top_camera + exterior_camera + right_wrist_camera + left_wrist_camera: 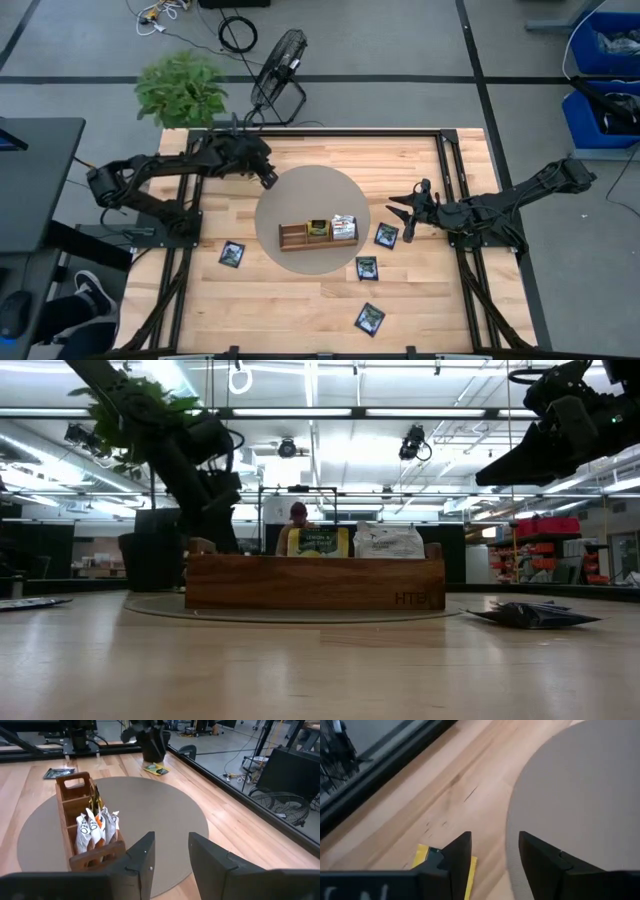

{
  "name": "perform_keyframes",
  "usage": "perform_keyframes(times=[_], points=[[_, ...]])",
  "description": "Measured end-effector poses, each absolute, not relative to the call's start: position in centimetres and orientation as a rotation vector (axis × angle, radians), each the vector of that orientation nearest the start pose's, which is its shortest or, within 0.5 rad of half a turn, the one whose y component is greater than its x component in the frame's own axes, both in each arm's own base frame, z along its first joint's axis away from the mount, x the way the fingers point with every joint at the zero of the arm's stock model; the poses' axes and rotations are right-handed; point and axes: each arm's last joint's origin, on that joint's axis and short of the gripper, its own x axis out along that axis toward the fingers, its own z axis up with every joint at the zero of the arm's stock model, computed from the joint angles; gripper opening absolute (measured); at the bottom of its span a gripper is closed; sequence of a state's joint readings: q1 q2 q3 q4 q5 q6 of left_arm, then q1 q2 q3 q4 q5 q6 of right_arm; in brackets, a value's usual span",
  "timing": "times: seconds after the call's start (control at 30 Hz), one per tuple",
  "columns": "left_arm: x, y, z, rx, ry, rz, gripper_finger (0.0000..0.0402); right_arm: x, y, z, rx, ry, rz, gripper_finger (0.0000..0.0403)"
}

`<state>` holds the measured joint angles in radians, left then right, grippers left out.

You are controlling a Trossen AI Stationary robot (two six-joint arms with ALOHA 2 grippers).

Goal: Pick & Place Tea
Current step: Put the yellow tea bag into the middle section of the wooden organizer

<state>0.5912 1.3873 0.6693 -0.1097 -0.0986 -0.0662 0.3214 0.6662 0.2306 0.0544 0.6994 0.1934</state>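
Note:
A long brown wooden tray (318,233) stands on a round grey mat (300,195). It holds yellow sachets (318,542) and white-and-orange sachets (95,827), standing upright. Several black sachets lie flat on the table: (232,253), (386,235), (367,268), (370,318). One yellow sachet (445,865) lies flat on the wood just off the mat's far-left edge; it also shows in the right wrist view (156,768). My left gripper (495,840) is open right above it, and I see no touch. My right gripper (170,840) is open and empty, right of the mat (400,215).
A black frame rail (320,132) runs round the table. A potted plant (180,90) and a fan (278,75) stand beyond the far edge. Bare wood lies at the near side of the table (300,310).

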Motion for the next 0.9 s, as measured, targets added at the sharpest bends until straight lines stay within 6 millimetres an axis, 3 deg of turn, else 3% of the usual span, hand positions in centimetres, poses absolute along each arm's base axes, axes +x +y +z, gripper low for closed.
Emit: perform_keyframes(times=[0.2,0.53,0.9], points=[[21.7,13.2,19.0,-0.201,0.767,0.699,0.0149,14.2,2.8,18.4,0.006,0.302,-0.405,0.0126],[22.8,9.4,18.9,-0.009,0.856,0.735,0.0138,14.1,2.7,18.4,0.003,0.299,-0.425,0.0126],[23.0,9.0,18.9,-0.009,0.849,0.743,0.0138,14.1,2.6,18.3,0.010,0.300,-0.431,0.0126]])
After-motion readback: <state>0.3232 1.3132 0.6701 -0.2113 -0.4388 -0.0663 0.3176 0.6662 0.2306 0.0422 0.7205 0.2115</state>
